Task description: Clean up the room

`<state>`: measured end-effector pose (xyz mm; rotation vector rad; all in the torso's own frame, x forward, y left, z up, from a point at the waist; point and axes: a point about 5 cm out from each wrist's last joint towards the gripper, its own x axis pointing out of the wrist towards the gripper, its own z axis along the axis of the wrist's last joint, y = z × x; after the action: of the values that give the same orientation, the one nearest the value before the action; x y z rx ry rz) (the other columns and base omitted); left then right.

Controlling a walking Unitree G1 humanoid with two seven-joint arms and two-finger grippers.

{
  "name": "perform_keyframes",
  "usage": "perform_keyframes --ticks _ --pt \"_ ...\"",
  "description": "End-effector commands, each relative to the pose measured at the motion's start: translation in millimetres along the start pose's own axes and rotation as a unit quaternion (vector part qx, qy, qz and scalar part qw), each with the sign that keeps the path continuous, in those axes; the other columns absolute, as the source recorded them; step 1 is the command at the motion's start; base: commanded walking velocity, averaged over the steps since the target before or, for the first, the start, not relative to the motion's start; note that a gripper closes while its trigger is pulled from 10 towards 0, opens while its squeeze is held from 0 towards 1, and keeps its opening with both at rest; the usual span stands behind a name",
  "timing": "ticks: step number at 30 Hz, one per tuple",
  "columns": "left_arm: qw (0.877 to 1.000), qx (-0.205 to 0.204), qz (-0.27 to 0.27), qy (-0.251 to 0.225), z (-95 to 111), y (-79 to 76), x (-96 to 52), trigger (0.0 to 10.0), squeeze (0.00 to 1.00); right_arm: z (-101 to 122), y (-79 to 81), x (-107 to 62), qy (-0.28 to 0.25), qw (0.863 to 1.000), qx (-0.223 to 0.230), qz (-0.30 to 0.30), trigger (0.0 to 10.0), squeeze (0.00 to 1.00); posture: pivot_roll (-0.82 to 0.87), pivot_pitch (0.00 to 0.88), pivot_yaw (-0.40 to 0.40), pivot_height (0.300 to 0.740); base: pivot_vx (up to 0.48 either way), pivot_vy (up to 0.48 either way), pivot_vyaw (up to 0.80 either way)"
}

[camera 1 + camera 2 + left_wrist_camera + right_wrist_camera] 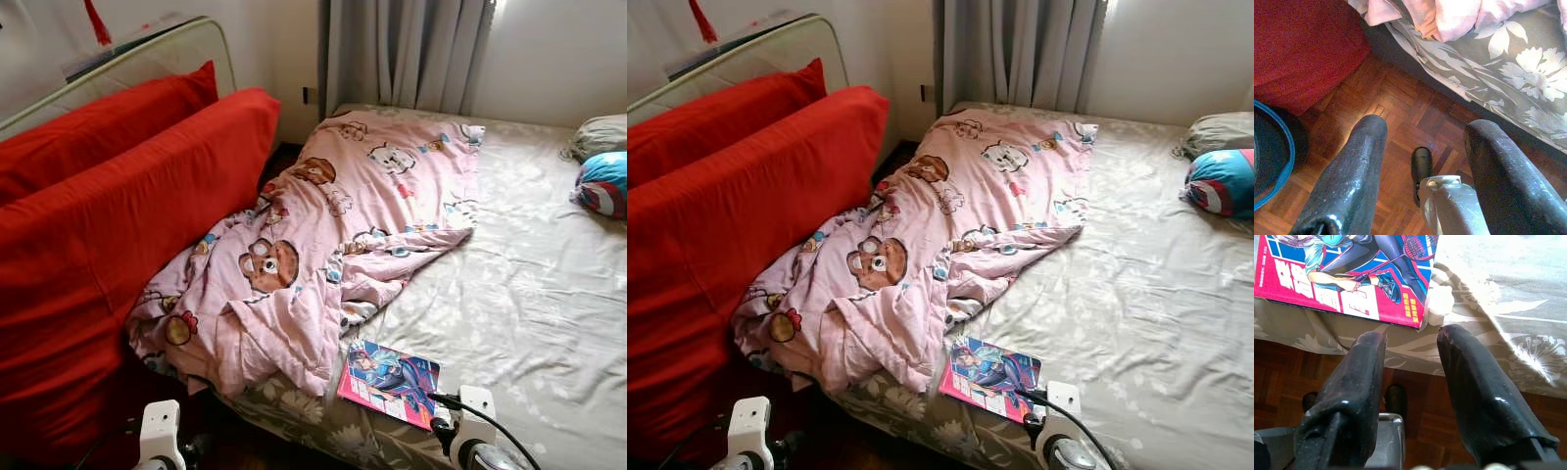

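Bed (549, 294): grey floral sheet; takes up most of the head views.
Pink blanket (333, 225): cartoon bear print, crumpled, lying across the bed's left part, one corner hanging over the near edge.
Comic book (390, 382): pink and blue cover, flat on the sheet at the near edge of the bed, just beside the blanket's lower fold.
Red cushions (118, 196): two, leaning against the frame left of the bed.
Blue and red pillow (603, 184): far right of the bed, near a grey one.
Left hand (1422, 142): released, fingers spread apart, over parquet floor (1400, 112) beside the bed's edge; holding nothing.
Right hand (1410, 340): released, fingers apart, tips just below the comic book's edge at the mattress side, not touching it.
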<state>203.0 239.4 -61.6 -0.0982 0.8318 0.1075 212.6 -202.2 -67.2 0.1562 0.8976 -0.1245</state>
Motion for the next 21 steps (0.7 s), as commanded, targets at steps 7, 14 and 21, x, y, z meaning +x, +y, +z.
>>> perform_keyframes --ticks 7,14,21 --pt "1.0 0.018 -0.017 -0.006 5 -1.2 0.7 10.0 0.0 1 -1.8 -0.5 -0.014 1.0 0.002 -0.01 10.0 0.0 -0.06 0.0 0.005 0.74 0.0 0.0 0.0" --pt "0.998 0.028 -0.027 -0.046 24 -15.7 5.9 10.0 0.0 4 -3.3 -0.8 -0.033 0.999 0.0 -0.016 10.0 0.0 -0.06 0.0 0.0 0.74 0.0 0.0 0.0" --pt "0.99 0.057 -0.048 -0.118 55 -44.7 10.8 10.0 0.0 7 -2.2 -1.5 -0.061 0.998 0.005 -0.017 10.0 0.0 -0.07 0.0 0.012 0.74 0.0 0.0 0.0"
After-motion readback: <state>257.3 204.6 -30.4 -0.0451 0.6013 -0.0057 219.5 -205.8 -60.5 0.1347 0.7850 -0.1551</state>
